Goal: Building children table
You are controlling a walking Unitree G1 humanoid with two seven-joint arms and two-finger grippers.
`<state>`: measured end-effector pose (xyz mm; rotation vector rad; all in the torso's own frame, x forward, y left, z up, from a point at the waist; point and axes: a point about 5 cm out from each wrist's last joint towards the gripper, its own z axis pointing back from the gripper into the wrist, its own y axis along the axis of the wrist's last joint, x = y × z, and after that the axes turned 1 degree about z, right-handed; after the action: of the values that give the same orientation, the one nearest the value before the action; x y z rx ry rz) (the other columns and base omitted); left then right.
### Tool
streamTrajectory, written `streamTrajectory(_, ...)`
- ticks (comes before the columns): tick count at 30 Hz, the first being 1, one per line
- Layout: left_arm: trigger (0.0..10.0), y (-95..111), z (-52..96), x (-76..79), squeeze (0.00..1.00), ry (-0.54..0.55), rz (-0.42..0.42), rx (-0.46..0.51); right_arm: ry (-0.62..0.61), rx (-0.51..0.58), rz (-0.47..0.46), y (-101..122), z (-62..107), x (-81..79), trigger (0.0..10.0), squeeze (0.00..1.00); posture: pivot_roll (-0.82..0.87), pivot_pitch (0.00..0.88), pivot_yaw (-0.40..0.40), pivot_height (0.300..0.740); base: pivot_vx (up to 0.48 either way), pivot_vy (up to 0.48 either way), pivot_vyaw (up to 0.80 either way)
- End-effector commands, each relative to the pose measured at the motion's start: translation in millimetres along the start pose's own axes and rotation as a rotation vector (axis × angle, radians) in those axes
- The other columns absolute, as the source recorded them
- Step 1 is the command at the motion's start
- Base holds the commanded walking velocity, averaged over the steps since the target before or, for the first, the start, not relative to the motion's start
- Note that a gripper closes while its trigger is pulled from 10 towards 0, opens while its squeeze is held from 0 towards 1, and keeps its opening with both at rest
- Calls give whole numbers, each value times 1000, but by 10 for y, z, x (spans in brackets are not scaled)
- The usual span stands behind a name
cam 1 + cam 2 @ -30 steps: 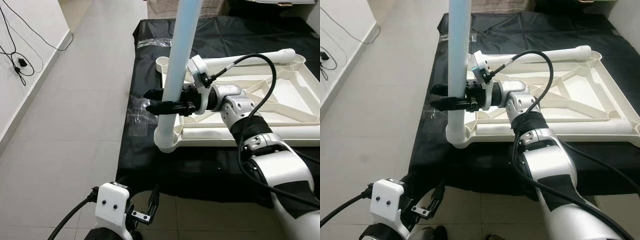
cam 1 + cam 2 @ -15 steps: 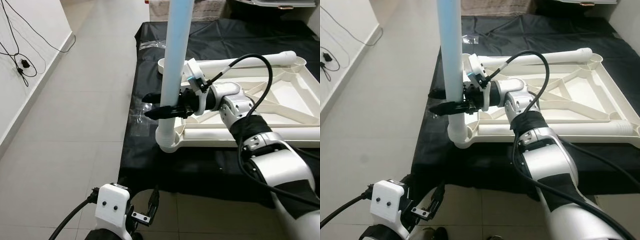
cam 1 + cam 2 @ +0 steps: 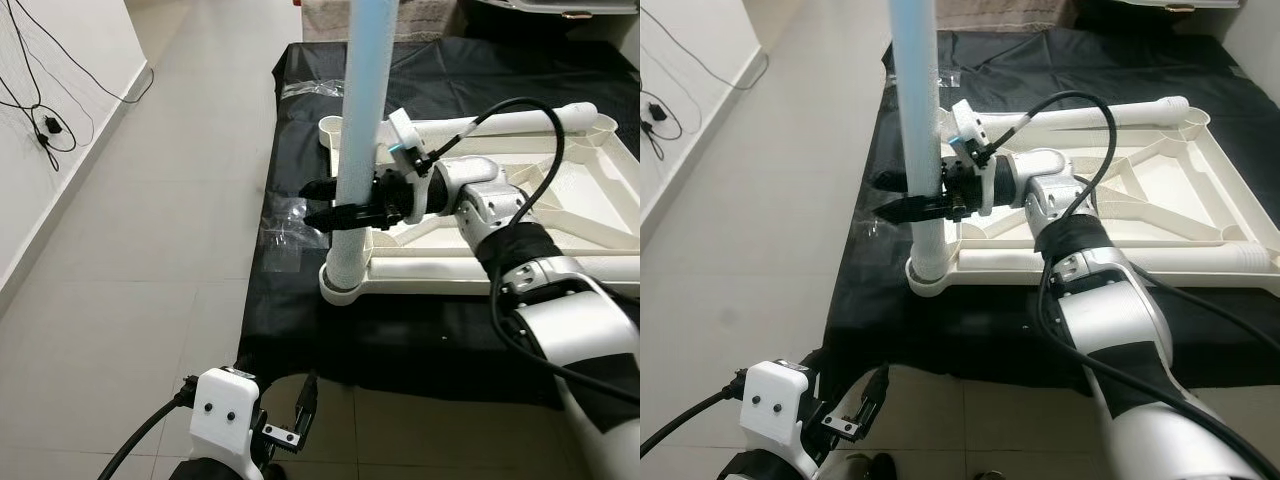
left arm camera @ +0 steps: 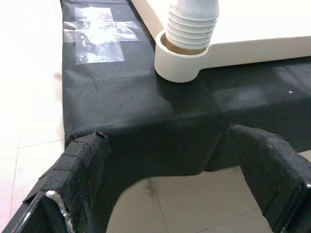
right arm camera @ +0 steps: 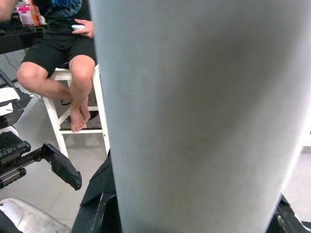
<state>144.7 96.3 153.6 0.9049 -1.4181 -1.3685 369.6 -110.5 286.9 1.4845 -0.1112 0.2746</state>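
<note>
A white children's table (image 3: 590, 190) lies upside down on a black cloth (image 3: 420, 330). A long pale table leg (image 3: 360, 120) stands upright, its ribbed lower end (image 4: 192, 26) in the near-left corner socket (image 3: 342, 290). My right gripper (image 3: 310, 203) is shut on the leg at mid-height, reaching from the right with its black fingers around it. In the right wrist view the leg (image 5: 194, 116) is right against the camera. My left gripper (image 3: 290, 420) hangs low by the cloth's near edge, open and holding nothing.
Another leg (image 3: 500, 120) lies along the table's far rim beside a free socket (image 3: 330, 127). Crumpled clear plastic (image 3: 285, 215) lies at the cloth's left edge. Tiled floor (image 3: 150, 250) spreads to the left, with cables on the wall (image 3: 40, 125). A person (image 5: 63, 58) sits on a white stool.
The leg, leaning before, now stands nearly upright with its lower end in the corner socket. My right gripper has shifted slightly right with it. The left arm has not moved.
</note>
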Motion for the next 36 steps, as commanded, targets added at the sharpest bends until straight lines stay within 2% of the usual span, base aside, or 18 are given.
streamTrajectory(1,10000,-2,37,49,0,-14,9,-14,19,-20,-21,-79,-15,-33,10000,0,84,242,-1,740,0,0,0)
streamTrajectory(14,10000,3,39,46,0,-13,8,-14,46,4,-38,-132,-82,-68,10000,0,87,248,2,740,0,0,0)
streamTrajectory(28,10000,12,19,30,0,-21,-11,-7,101,42,-45,-200,-231,-130,10000,0,89,243,4,740,0,0,0)
streamTrajectory(36,10000,31,-57,-86,0,-10,-57,11,48,47,-27,-294,-229,-128,10000,0,69,229,1,740,0,0,0)
